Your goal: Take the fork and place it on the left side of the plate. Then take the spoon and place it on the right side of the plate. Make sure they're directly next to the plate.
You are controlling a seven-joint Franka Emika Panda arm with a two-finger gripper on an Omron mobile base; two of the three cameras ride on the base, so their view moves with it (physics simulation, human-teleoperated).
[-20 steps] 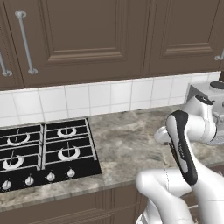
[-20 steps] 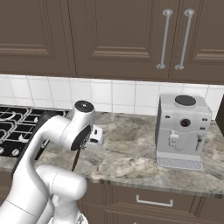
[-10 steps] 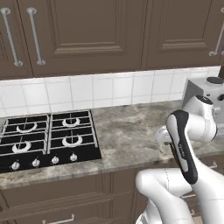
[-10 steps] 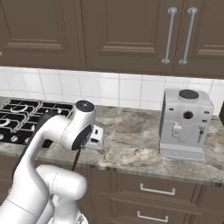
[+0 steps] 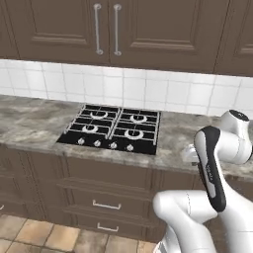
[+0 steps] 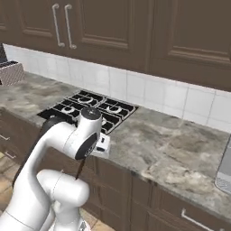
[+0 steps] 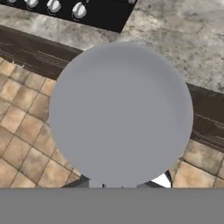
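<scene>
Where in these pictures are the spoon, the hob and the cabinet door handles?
spoon (image 7: 120, 113): hand view, middle of its round grey bowl.
hob (image 5: 114, 129): left base view, black top between the burners.
cabinet door handles (image 5: 98, 29): left base view, bar of the left-hand handle.

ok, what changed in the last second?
Only the base drove: both views swung left along the counter, so the stove sits central and the coffee machine at the right edge. Arm pose unchanged; claw still shut on the spoon.
</scene>
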